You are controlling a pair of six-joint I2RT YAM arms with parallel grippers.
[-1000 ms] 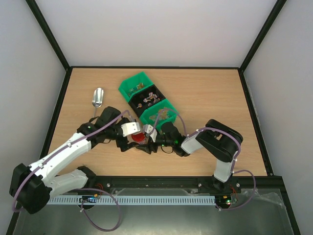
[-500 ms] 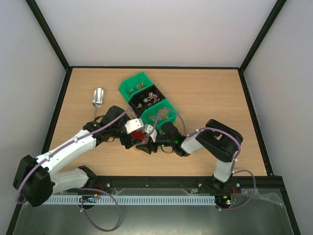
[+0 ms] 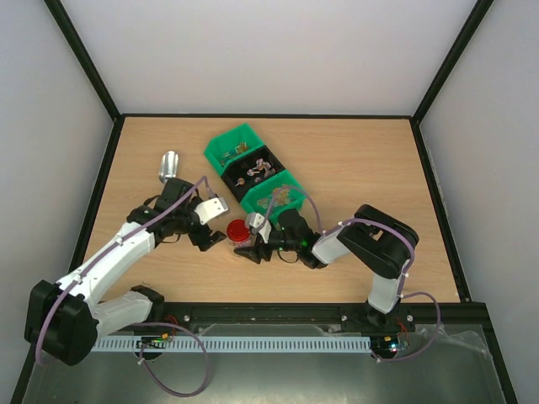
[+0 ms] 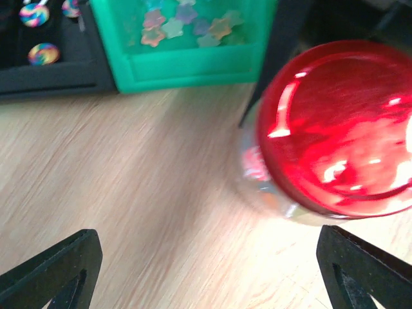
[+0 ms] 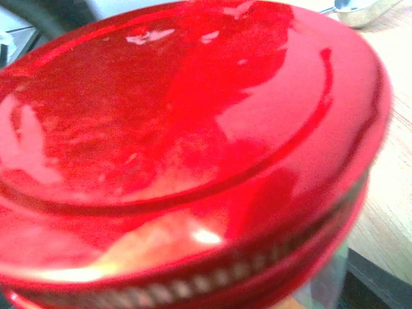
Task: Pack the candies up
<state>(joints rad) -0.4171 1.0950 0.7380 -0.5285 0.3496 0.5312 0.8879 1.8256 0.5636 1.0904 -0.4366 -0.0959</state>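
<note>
A small clear jar with a red round lid stands on the table in front of the bins. In the left wrist view the lid sits on the jar and a few candies show blurred through the glass. My right gripper is shut on the jar, and its black finger lies against the jar's side. The lid fills the right wrist view. My left gripper is open and empty, just left of the jar, over bare wood. Pastel star candies lie in the near green bin.
A row of three bins runs diagonally behind the jar: a green bin, a black bin with swirl sweets, and the near green bin. A metal scoop lies at the left, beyond my left arm.
My left gripper has let go at the red lid and drawn back to the left, open. The lidded jar stays in the right gripper, which has not moved.
</note>
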